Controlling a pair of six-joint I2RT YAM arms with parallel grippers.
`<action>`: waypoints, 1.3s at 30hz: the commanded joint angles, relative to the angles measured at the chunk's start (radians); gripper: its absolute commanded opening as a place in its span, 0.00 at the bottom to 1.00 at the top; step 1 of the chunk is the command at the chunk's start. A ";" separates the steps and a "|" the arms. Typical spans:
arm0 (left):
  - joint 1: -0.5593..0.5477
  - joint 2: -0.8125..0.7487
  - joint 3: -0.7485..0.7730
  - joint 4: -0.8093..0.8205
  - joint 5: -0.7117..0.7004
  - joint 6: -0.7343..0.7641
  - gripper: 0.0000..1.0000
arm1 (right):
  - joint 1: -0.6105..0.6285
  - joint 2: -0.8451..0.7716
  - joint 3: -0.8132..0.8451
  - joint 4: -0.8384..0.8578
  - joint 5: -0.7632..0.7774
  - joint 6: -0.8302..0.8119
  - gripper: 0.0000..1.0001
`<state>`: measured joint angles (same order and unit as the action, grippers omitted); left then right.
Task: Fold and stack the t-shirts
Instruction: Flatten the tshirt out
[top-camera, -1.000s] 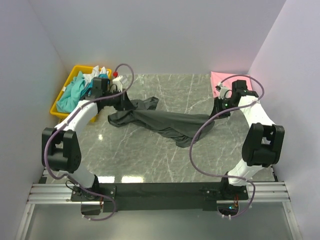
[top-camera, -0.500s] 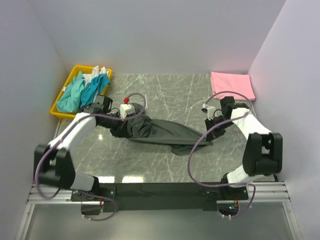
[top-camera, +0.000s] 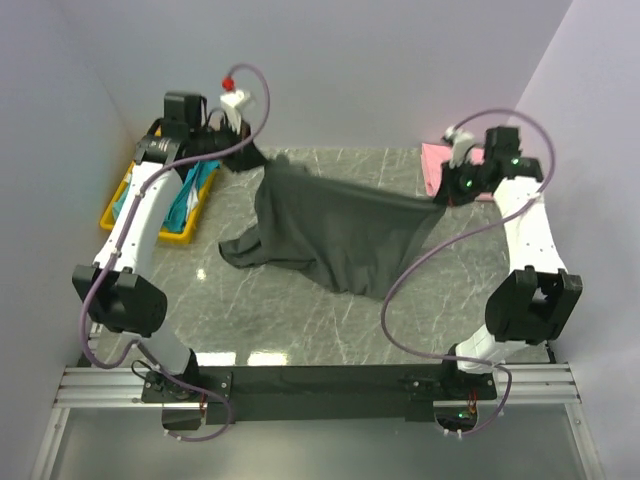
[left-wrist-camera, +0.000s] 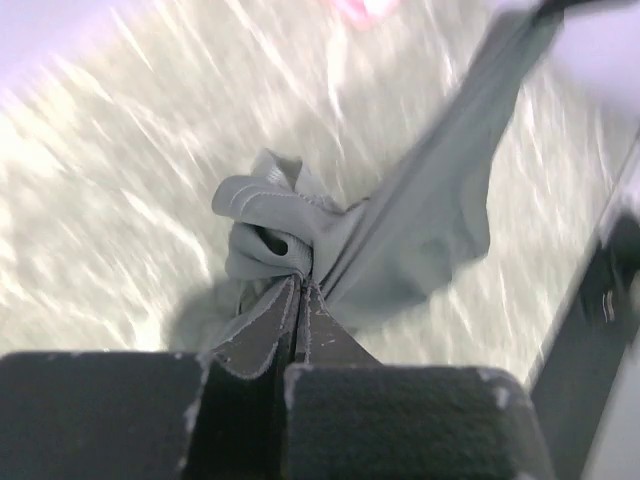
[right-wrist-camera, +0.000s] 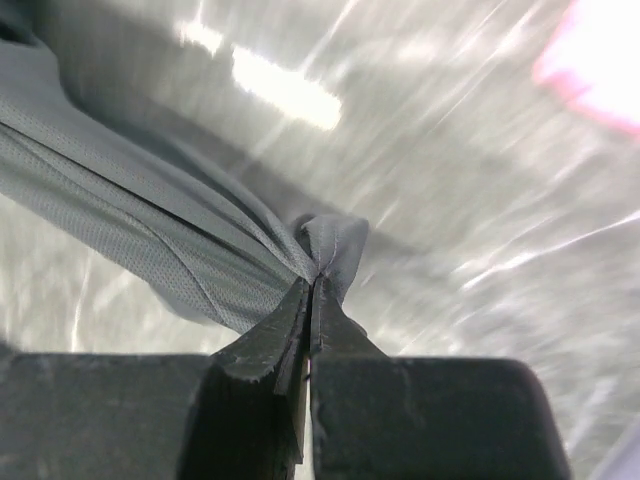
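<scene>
We are holding the grey shirt (top-camera: 330, 225) stretched above the table (top-camera: 400, 320), its lower edge trailing on it. Our left gripper (top-camera: 243, 158) and right gripper (top-camera: 441, 196) are both clamping bunched corners. The pink shirt (top-camera: 434, 168) is lying far right.

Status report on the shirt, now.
Left gripper and right gripper both shut on the charcoal t-shirt. Shirt raised, spread between them, lower edge seems to touch the table. Pink t-shirt close behind right gripper.
</scene>
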<state>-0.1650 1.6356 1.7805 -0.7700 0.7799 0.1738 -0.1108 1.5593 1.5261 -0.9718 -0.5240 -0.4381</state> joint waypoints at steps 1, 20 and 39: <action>0.024 0.041 0.172 0.283 -0.137 -0.298 0.00 | -0.092 0.054 0.219 0.045 0.076 0.076 0.00; 0.113 -0.049 0.150 0.704 -0.219 -0.330 0.00 | -0.125 -0.052 0.466 0.286 0.134 0.194 0.00; 0.116 -0.507 -0.145 0.370 -0.346 -0.375 0.01 | -0.112 -0.334 0.264 0.205 0.170 0.070 0.00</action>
<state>-0.1009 1.0363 1.6398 -0.3382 0.6254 -0.2081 -0.1837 1.1019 1.8217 -0.7570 -0.5510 -0.3107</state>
